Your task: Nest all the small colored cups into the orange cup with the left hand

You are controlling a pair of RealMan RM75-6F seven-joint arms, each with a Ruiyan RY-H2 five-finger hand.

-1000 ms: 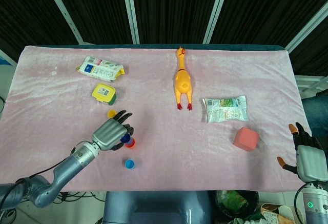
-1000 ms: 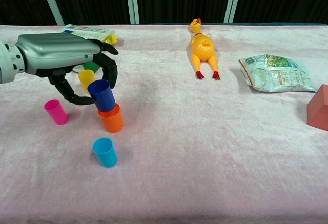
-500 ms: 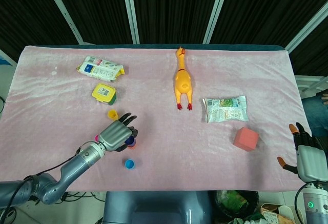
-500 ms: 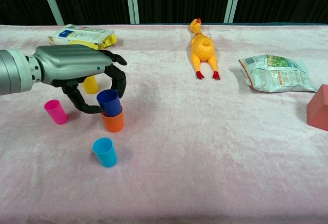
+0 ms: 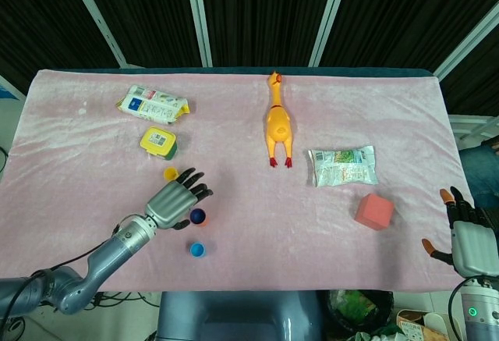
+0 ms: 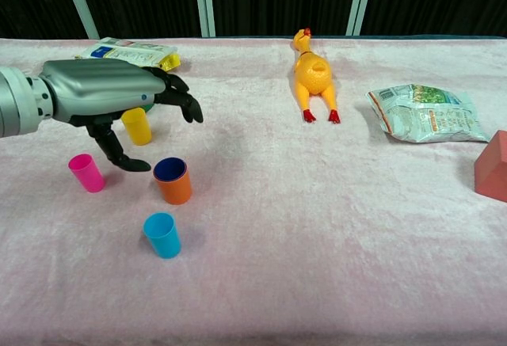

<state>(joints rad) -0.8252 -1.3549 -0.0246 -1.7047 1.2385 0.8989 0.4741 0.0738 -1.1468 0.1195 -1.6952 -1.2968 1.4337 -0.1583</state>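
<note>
You have a pink plush cloth [image 5: 101, 146] spread over the table. Near its far edge a yellow rubber chicken [image 5: 277, 122] with a red comb and red feet lies lengthwise, head toward the back. Nearer you and to the right of its feet lies a crinkled green-and-white plastic snack bag [image 5: 342, 165], flat on the cloth. Just beside that bag, toward the front right, sits a red foam cube [image 5: 374, 211]. On the far left lies a white-and-yellow printed carton [image 5: 153, 104] on its side, and nearer you, close to it, stands a small yellow-lidded green container [image 5: 159, 142].
</note>
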